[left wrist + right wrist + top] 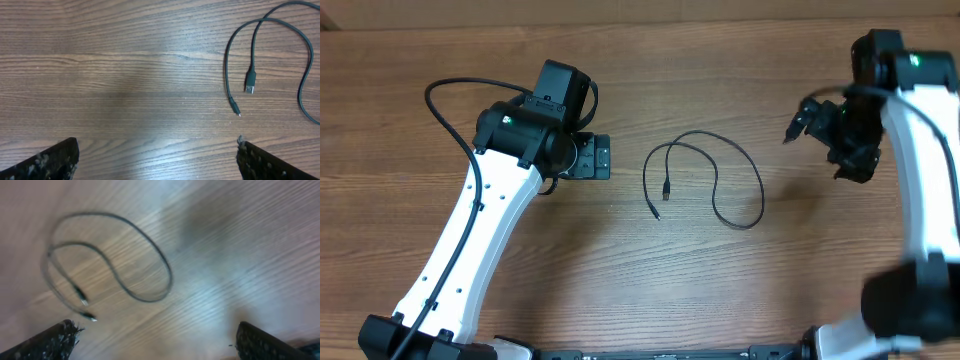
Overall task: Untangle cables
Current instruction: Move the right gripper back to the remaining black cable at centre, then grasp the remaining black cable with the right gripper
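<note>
Left gripper and right gripper both spread wide, empty. Thin black looped cable with small plugs lies between them on the brown wood-grain table.

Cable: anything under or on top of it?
Only bare table under the cable; nothing lies on it. It crosses itself once; which strand is uppermost can't be told.

Looped black cable on table between left gripper and right gripper
</note>
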Robot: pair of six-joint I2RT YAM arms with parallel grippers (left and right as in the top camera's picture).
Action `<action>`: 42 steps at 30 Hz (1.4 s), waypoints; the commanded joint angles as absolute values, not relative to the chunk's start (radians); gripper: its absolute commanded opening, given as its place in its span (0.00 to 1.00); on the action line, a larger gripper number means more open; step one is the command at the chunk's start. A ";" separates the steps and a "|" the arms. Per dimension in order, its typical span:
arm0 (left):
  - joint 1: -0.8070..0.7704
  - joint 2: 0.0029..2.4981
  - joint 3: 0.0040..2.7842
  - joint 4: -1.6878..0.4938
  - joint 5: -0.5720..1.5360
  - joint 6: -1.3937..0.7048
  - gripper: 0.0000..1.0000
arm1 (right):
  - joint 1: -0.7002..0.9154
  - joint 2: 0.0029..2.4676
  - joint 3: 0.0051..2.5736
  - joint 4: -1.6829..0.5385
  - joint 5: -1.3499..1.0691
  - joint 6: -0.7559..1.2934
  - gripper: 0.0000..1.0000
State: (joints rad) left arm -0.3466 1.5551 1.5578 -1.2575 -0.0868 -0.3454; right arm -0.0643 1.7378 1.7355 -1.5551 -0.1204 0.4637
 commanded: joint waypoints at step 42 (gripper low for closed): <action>-0.347 1.549 1.574 -1.256 -0.085 -0.363 1.00 | 0.231 1.572 0.794 -0.695 -0.046 1.179 0.77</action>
State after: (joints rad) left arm -0.3466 1.5551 1.5578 -1.2572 -0.0868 -0.3454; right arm 0.2249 1.5791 0.8242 -0.7246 -0.0456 1.1736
